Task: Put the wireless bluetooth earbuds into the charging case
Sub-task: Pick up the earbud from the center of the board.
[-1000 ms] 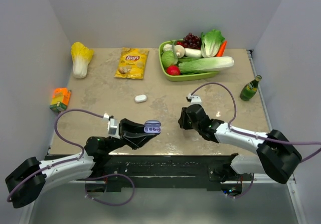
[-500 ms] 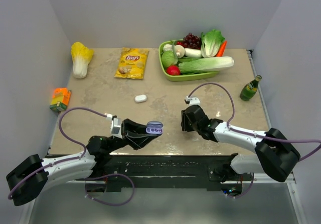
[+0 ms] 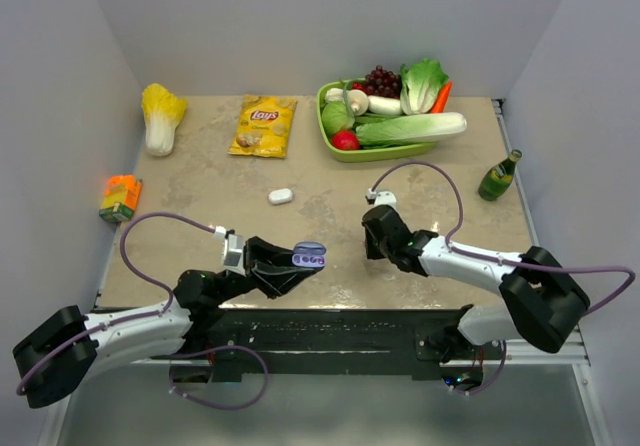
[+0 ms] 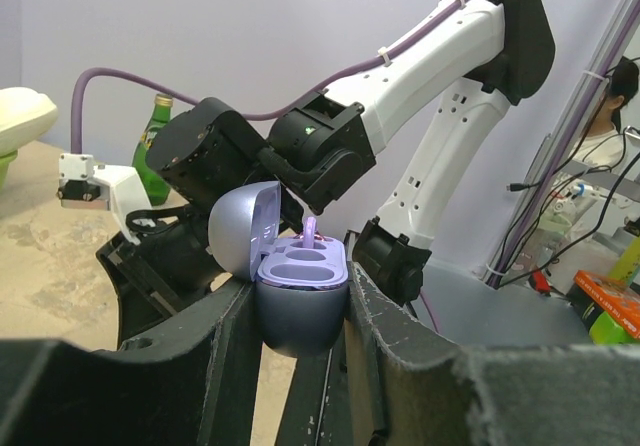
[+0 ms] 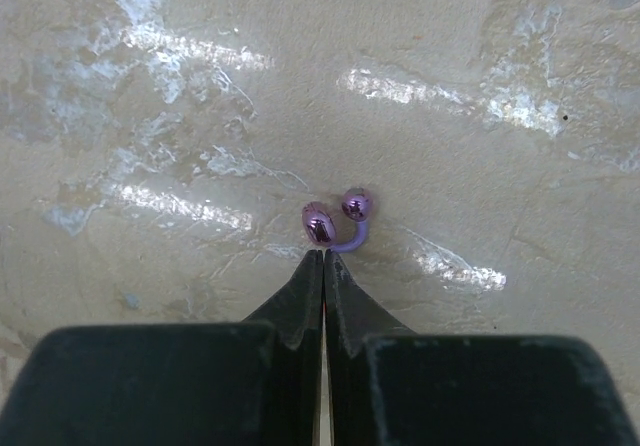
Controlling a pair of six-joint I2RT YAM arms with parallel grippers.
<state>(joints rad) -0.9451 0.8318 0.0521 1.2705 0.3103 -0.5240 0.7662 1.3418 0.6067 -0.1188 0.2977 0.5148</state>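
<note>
My left gripper [image 3: 298, 262] is shut on a lilac charging case [image 3: 308, 256] and holds it above the table's near edge. In the left wrist view the case [image 4: 300, 296] sits between my fingers [image 4: 230, 346], its lid up and an earbud standing in one of its slots. My right gripper [image 3: 378, 234] points down at the table to the right of the case. In the right wrist view it [image 5: 323, 256] is shut, with a lilac-purple earbud [image 5: 335, 221] at its very tips. That bud [image 4: 310, 229] lies to the right of the case under the right fingers. No white buds can be made out.
A small white oblong object [image 3: 280, 196] lies mid-table. At the back are a chips bag [image 3: 264, 126], a cabbage [image 3: 160, 116] and a green tray [image 3: 330, 146] of vegetables. An orange carton [image 3: 120, 196] is at the left and a green bottle [image 3: 499, 176] at the right.
My right gripper has moved slightly down toward the table. My left gripper has shifted the case a little to the right. The left stays shut, and the right has just closed.
</note>
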